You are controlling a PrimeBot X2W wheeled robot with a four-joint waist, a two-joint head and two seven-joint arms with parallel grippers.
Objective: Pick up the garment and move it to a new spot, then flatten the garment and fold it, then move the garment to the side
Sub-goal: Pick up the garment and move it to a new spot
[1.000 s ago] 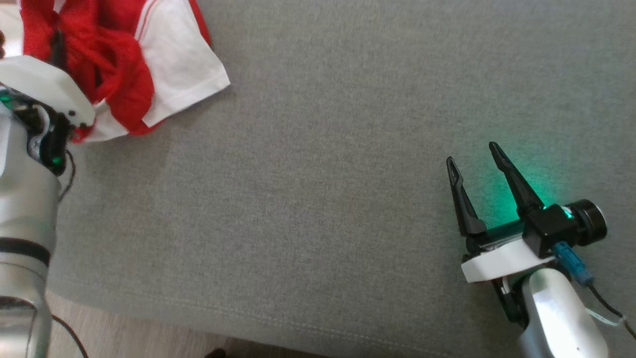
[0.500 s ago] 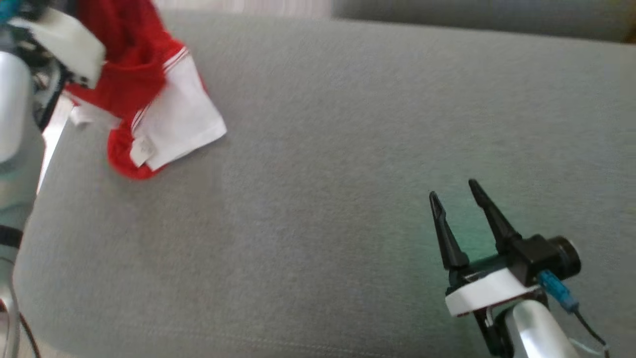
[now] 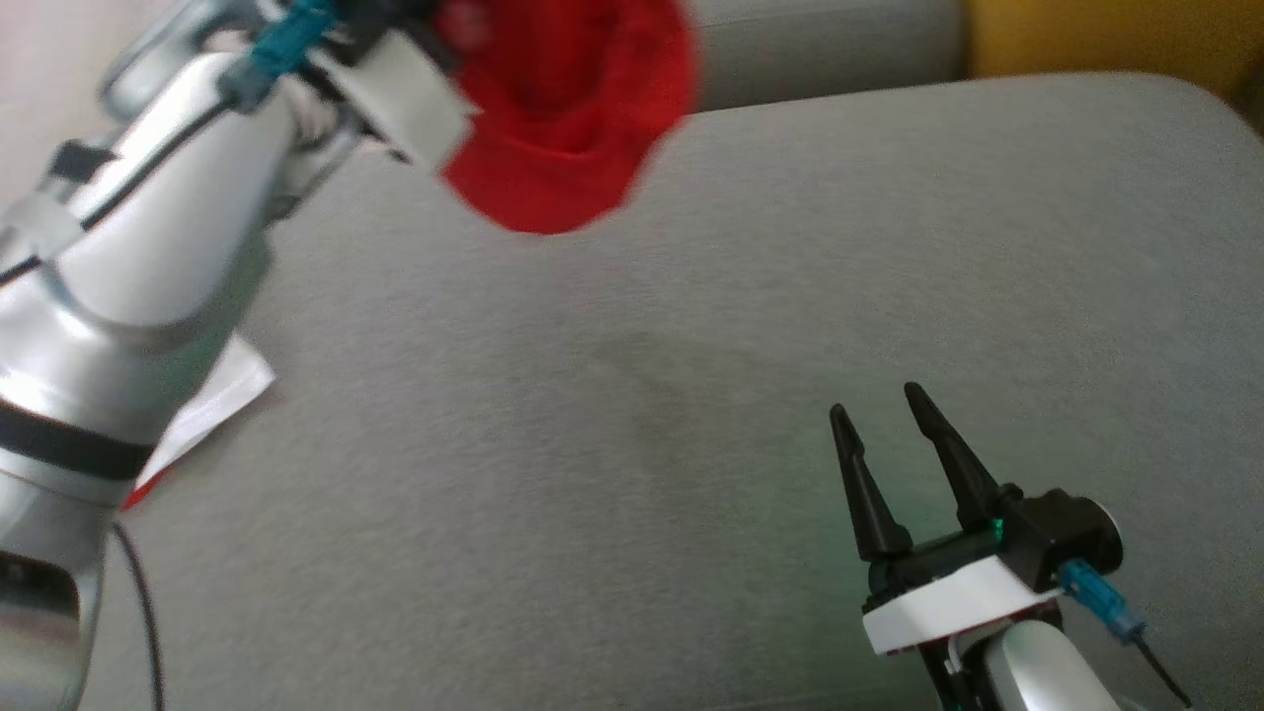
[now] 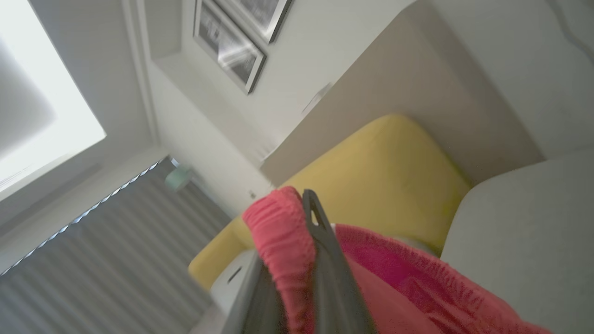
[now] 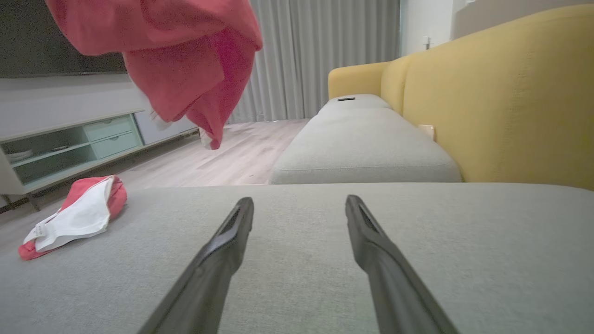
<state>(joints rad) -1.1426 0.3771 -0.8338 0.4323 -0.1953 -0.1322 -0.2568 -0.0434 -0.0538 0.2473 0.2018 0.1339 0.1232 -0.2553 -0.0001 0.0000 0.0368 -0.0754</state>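
Glossy silver shells on both forearms, the left arm (image 3: 128, 267) ringed by a black band (image 3: 59, 444) and trailed by a thin black cable (image 3: 143, 592), with a teal plug (image 3: 281, 44) and a white wedge (image 3: 410, 89) at the wrist. On the right gripper (image 3: 873, 400), two long black fingers (image 3: 869, 504) tapering to blunt tips from a black block, backed by a white plate (image 3: 948, 602), a stubby black camera barrel (image 3: 1081, 533) with a pale rim, a blue plug (image 3: 1096, 597) and a small green light (image 3: 997, 528). Narrow slots near the fingertips in the right wrist view.

Grey sofa cushions (image 5: 362, 153), yellow backrest (image 5: 501, 93), pale curtains (image 5: 320, 55), wooden floor (image 5: 222, 157)
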